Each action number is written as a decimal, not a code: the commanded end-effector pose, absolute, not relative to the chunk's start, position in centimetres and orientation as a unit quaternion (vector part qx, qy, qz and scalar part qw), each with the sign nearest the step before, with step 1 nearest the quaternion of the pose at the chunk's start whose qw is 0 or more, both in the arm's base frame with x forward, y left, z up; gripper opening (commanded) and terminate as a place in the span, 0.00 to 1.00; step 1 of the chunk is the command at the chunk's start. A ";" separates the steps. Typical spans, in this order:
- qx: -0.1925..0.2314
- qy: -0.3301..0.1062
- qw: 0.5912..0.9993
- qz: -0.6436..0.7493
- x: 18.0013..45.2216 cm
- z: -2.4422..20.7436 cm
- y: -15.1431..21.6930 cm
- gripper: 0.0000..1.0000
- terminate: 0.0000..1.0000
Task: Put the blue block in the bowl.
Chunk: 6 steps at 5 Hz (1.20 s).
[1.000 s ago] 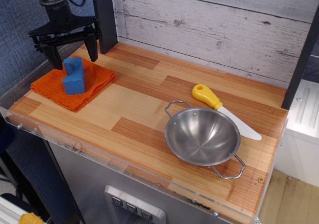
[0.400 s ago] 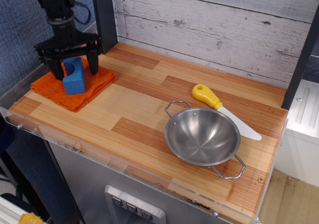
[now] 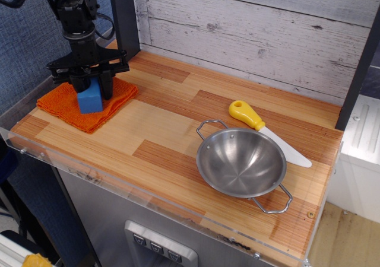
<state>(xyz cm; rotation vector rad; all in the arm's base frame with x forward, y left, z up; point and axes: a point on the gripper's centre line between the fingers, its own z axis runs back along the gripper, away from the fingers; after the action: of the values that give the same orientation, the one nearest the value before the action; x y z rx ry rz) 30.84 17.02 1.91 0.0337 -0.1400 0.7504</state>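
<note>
Whitewashed planks back a striped wooden counter (image 3: 172, 130). At its nine o'clock end the gripper (image 3: 91, 83) sits low over the blue block (image 3: 90, 98), its dark fingers (image 3: 107, 82) narrowed to either side of the block's upper part; whether they actually press it cannot be told. The block stands on the orange cloth (image 3: 65, 107). One block, one cloth, one bowl (image 3: 240, 162) and one yellow-handled knife (image 3: 261, 127) are on the counter. The bowl lies toward four o'clock, well apart from the block, with the knife just beside its rim at one o'clock. Compared with a second ago, the gripper has come down from above the block and its fingers have drawn in around it.
</note>
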 end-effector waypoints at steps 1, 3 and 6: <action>0.011 -0.095 0.920 0.380 30.6 4.4 17.1 0.00 0.00; -0.007 -0.125 0.897 0.425 30.8 9.0 16.1 0.00 0.00; -0.059 -0.125 0.938 0.318 30.6 10.7 3.9 0.00 0.00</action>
<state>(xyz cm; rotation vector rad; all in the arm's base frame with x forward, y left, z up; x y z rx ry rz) 30.58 3.26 9.04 -0.1174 -0.1954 0.6432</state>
